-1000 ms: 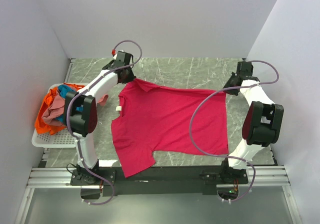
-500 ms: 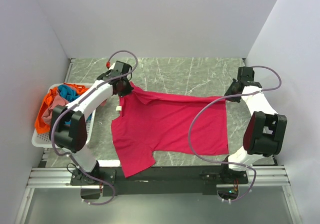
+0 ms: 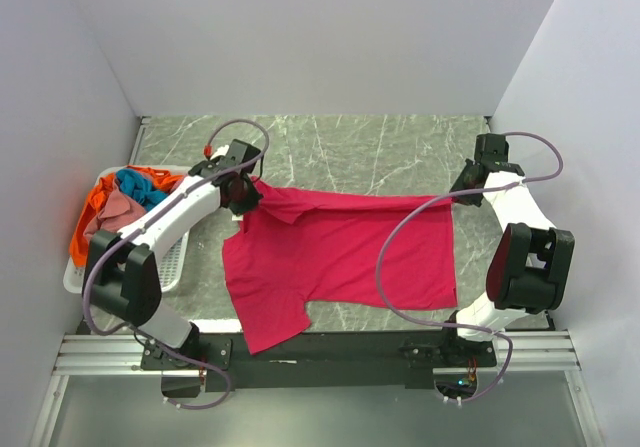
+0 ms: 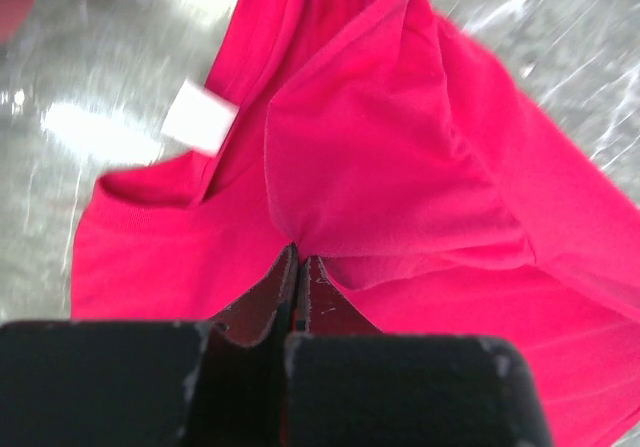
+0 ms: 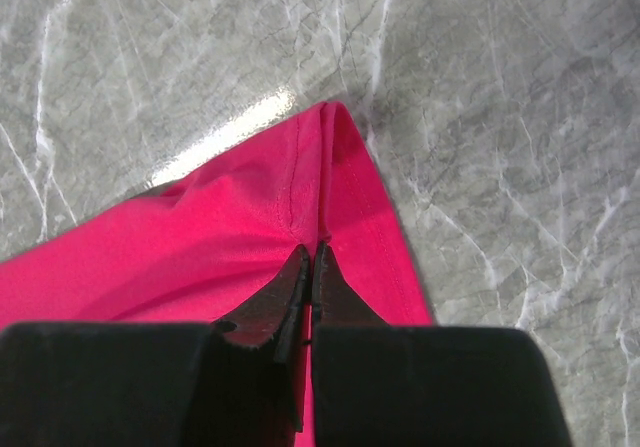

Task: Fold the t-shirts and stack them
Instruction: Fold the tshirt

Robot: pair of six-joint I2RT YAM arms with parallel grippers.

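A bright magenta-pink t-shirt (image 3: 340,257) lies spread on the grey marble table. Its far edge is lifted and folding toward the near side. My left gripper (image 3: 250,189) is shut on the far left shoulder; in the left wrist view (image 4: 298,257) the cloth bunches at the tips, with a white label (image 4: 200,117) beside. My right gripper (image 3: 462,189) is shut on the far right hem corner, seen pinched in the right wrist view (image 5: 310,252). Orange, teal-blue and dusty pink shirts (image 3: 115,212) lie heaped in the basket.
A white slatted plastic basket (image 3: 100,282) stands at the table's left edge by the left wall. White walls close in the back and both sides. Bare marble (image 3: 370,147) shows beyond the shirt. A black rail (image 3: 330,347) runs along the near edge.
Both grippers have pulled the shirt's far edge toward the near side. The left gripper moved most, and the shoulder now folds over the shirt's body. The left elbow swung left.
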